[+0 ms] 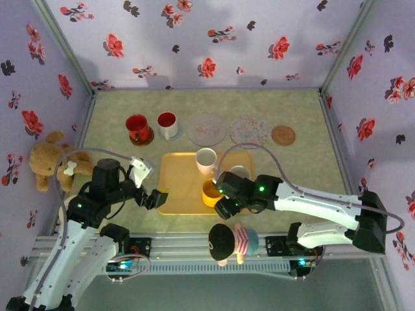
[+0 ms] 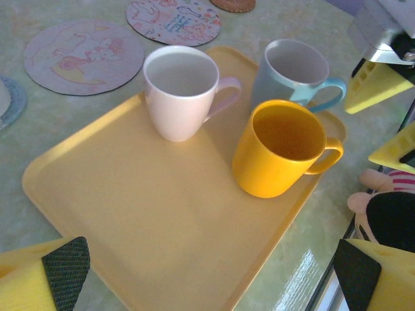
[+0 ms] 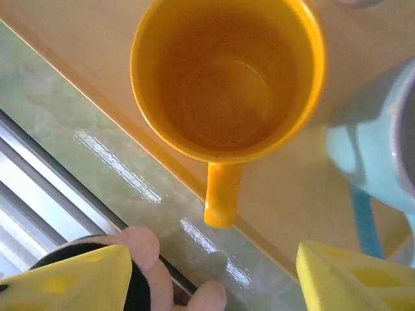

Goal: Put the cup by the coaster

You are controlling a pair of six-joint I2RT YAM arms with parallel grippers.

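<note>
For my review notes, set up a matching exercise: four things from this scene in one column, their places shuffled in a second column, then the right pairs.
Things
1. yellow mug
2. red mug
3. teddy bear
4. brown coaster

Places
A. right end of the back row
B. far left, apart from the row
C. on the tray, near right part
D. left end of the back row

Pairs: 1-C, 2-D, 3-B, 4-A
</note>
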